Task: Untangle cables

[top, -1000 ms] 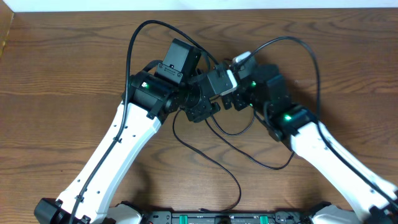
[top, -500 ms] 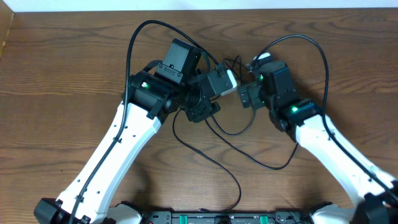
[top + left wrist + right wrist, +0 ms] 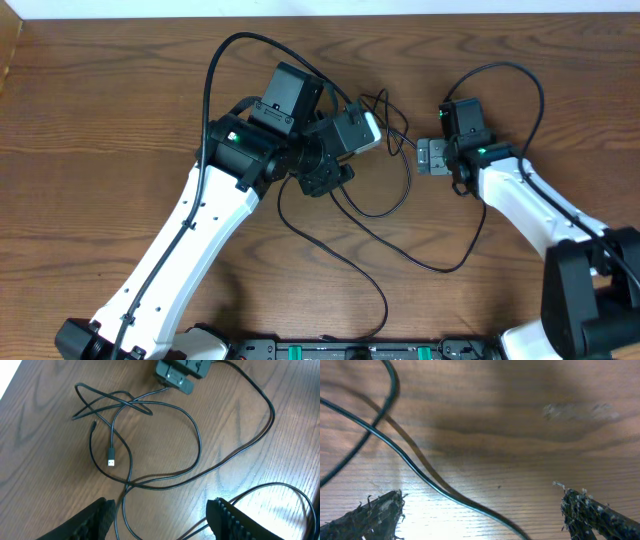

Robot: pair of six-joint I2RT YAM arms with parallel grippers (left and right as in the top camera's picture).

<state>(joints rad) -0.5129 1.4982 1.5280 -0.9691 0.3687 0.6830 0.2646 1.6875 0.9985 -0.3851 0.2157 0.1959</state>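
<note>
Across the wooden table [image 3: 100, 100], the cables [image 3: 150, 435] lie looped and crossed at centre, free of both arms. Left gripper [image 3: 160, 520] hovers above them, jaws apart and empty, probably surveying the knot. Right gripper [image 3: 432, 156], spread wide and empty, has backed off rightward from the tangle.

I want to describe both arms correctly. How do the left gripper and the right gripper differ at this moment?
The left gripper looks down on the crossed black cables, with a plug in plain view; the right gripper hangs low over the table, seeing only a crossing of the cords. In the overhead view, the left gripper is beside the tangle; the right gripper is apart, further right. The right jaws stand wider. Both are open and hold nothing.
</note>
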